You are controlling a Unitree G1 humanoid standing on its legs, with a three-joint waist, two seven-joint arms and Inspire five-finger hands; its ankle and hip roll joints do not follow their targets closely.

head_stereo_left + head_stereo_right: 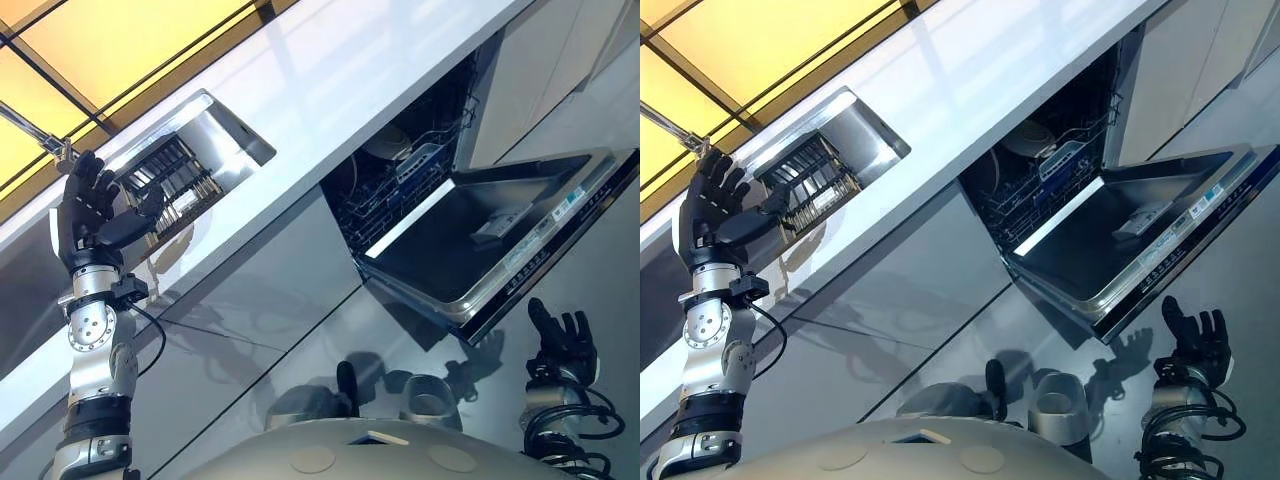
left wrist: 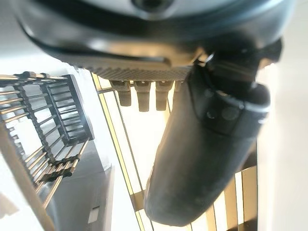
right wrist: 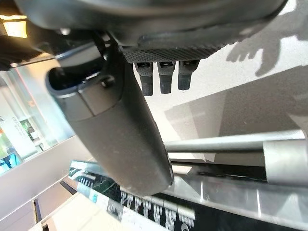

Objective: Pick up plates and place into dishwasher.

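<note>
Dark and spread, the fingers of the right hand (image 1: 563, 340) hang low and empty, just in front of the outer edge of the dishwasher (image 1: 420, 190) door (image 1: 490, 235), which lies folded fully down. That door is the nearest part of the machine; behind it the wire racks (image 1: 1035, 190) stand open to view, and something round and pale, perhaps a dish, sits deep in the upper part, too dim to name for certain.

Beyond and to the left of the dishwasher the white tabletop (image 1: 330, 90) runs across, with a steel sink (image 1: 215, 125) sunk into it. A dark drying rack (image 1: 170, 180) rests in that sink, and the left hand (image 1: 92, 205) is raised just beside it, fingers straight and fanned, thumb stretched toward the rack, holding nothing. From the left wrist the rack's bars show past the thumb, and there is no plate among them.

Plates would be stiff, smooth and breakable, heavier than they look, and slippery if wet. My judgement is to push the dishwasher door up and shut with the right hand.
</note>
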